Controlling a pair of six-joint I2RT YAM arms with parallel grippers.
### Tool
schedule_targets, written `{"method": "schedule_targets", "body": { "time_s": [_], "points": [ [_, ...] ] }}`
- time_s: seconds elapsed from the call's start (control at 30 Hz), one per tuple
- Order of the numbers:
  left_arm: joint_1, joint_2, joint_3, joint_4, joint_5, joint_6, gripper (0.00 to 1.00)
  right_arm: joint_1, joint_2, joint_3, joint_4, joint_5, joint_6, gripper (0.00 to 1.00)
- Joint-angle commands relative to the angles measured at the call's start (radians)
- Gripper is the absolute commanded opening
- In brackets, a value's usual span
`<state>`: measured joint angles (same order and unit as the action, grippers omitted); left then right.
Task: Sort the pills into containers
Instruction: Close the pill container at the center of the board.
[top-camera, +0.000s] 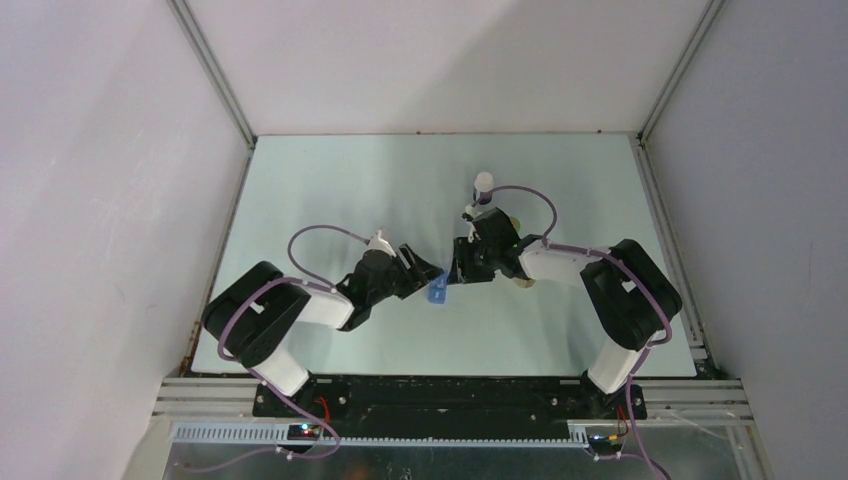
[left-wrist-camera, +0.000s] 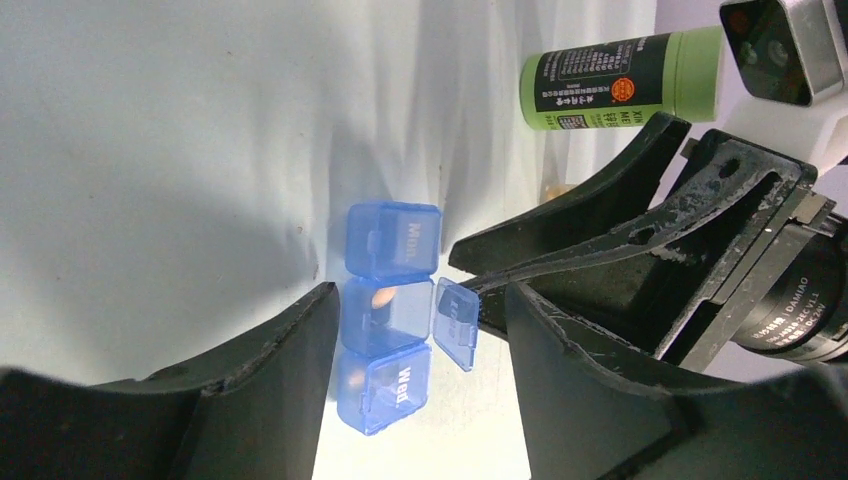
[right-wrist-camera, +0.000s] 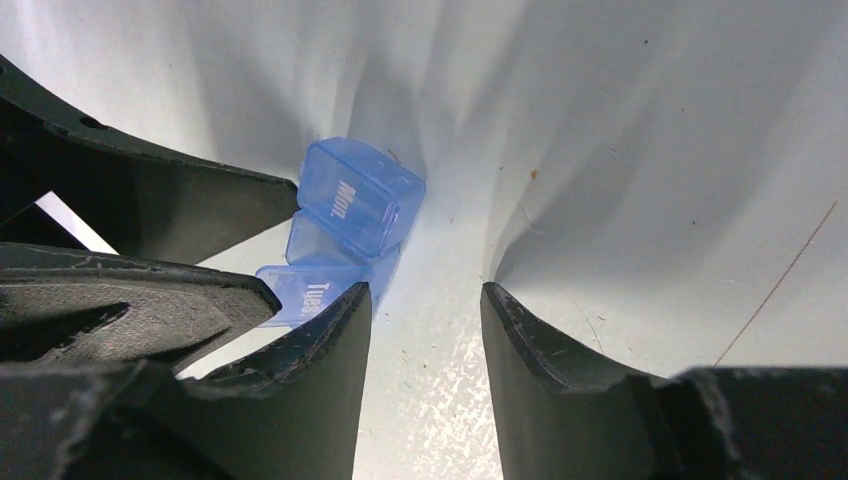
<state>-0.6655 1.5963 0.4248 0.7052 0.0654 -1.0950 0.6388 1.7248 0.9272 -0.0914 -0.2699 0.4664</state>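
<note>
Centrally on the counter (left-wrist-camera: 150, 150) lies the blue pill organizer (left-wrist-camera: 390, 320), its middle lid (left-wrist-camera: 457, 325) flipped open, perhaps with an orange pill (left-wrist-camera: 383, 297) inside. Around it the left claw (left-wrist-camera: 418, 300) stands open, gripping nothing. Opposite, the right claw (right-wrist-camera: 425, 290) is likewise parted and empty, one fingertip (left-wrist-camera: 500, 250) beside that lid. Beyond lies a green bottle (left-wrist-camera: 620, 80).

Observed: translucent blue plastic three-compartment pill box (left-wrist-camera: 385, 330) lying flat on the pale surface (left-wrist-camera: 150, 150). End cells marked "Mon." and "Wed." have their lids shut. The middle cell is open, its "Tues." lid (left-wrist-camera: 457, 322) flipped out to one side and tilted. One small orange pill (left-wrist-camera: 382, 297) sits inside the open cell.
</note>
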Motion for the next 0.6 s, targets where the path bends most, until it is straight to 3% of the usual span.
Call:
{"method": "schedule_targets", "body": {
  "time_s": [0.0,0.27,0.57],
  "points": [
    [-0.011,0.009,-0.024,0.109,0.009,0.026,0.64,0.006,-0.005,0.033,0.043,-0.003,0.034,0.49],
    [-0.024,0.005,-0.039,0.077,-0.011,0.038,0.46,0.007,0.008,0.033,0.092,-0.016,0.064,0.50],
    [-0.028,0.000,-0.063,0.029,-0.054,0.126,0.45,0.008,0.027,0.032,0.099,-0.068,0.051,0.50]
  ]
}}
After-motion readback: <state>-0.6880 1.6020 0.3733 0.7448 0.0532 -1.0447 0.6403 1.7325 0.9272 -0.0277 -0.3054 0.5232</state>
